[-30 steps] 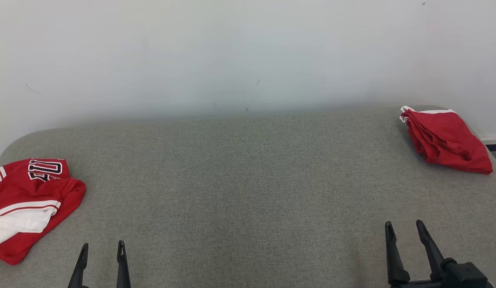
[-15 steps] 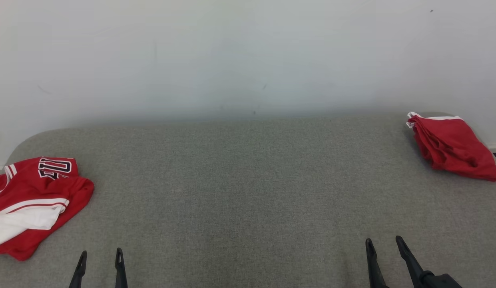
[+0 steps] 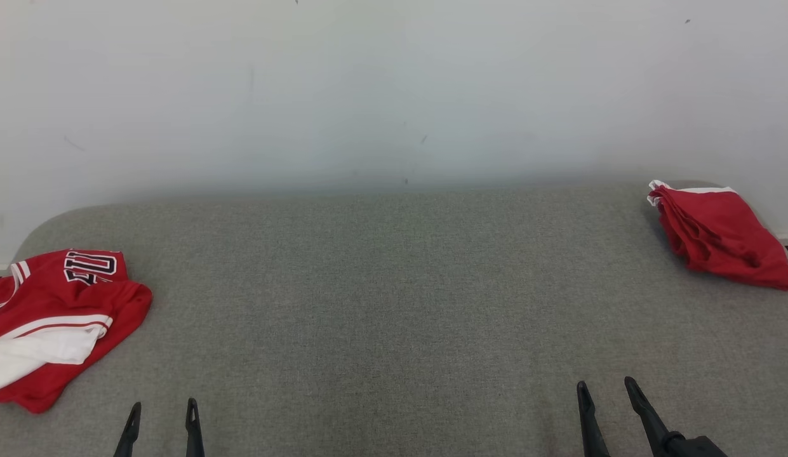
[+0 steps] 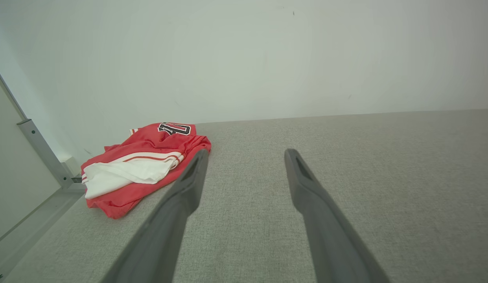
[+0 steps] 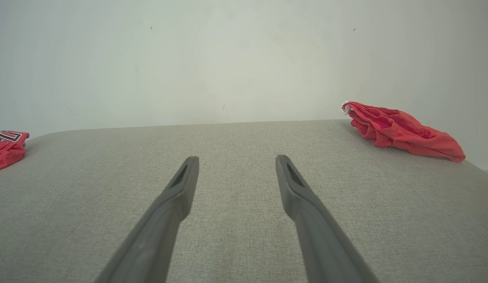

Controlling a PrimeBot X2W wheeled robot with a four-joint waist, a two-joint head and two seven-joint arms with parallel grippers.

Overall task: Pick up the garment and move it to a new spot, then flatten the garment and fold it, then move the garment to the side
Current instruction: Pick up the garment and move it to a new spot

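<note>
Crumpled red-and-white sports jersey (image 3: 63, 311) lies at the left edge of the grey fabric tabletop (image 3: 394, 304), likely soft, light, slippery; pinch a bunched red fold. Left hand (image 3: 162, 409) and right hand (image 3: 602, 388) hang released, empty

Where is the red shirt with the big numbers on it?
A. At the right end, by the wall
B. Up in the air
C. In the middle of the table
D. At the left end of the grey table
D: the shirt with dark numbers lies crumpled at the left end of the grey table, while a plain red bundle sits at the right end.
</note>
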